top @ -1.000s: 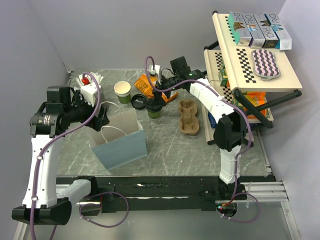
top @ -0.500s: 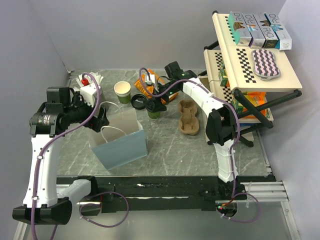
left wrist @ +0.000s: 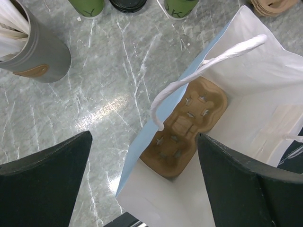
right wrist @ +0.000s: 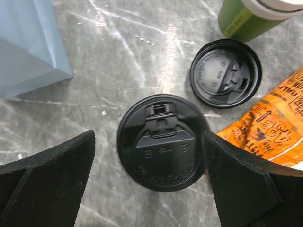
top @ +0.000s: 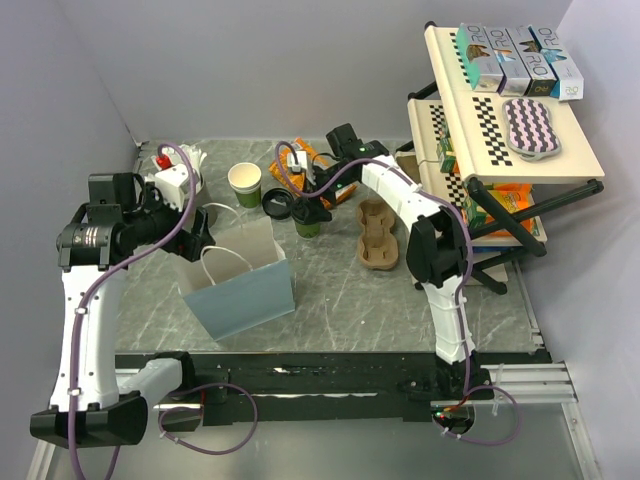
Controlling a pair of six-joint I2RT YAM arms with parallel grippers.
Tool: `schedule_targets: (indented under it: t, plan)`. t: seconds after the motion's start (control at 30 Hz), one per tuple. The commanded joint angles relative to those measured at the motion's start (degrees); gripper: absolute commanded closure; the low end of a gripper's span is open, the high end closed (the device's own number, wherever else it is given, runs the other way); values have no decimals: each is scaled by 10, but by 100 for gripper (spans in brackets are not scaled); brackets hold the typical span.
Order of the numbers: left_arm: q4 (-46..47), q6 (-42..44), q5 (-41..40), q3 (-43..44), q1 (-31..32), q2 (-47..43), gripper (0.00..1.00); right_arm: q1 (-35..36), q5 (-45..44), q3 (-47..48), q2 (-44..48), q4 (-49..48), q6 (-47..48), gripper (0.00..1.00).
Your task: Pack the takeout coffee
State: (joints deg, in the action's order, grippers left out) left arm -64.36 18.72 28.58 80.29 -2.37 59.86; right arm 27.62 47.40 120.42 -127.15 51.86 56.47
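Grey marble table (top: 350, 290), blank grey walls (top: 250, 70). Only the left wrist view shows the carrier (left wrist: 187, 127) inside the bag (left wrist: 265, 80). Jaws wide and empty on left gripper (left wrist: 144, 158) and right gripper (right wrist: 147, 142).

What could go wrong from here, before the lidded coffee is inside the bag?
1. The open right gripper straddles the takeout coffee; the orange packet lies close to one finger and might get caught.
2. A hard squeeze could pop its black lid.
3. At the bag, a white handle arches across the opening near the carrier; the cup may snag there.
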Motion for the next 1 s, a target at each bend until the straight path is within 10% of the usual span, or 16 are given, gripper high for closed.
schedule_targets:
  t: [0.0,0.97]
  plan:
    - [5,-6,17,10,-9,-1,1,2,6,49,-23,-2,8,1]
    - [11,-5,32,-3,-18,-3,0,2,-27,56,-46,7,-9,1]
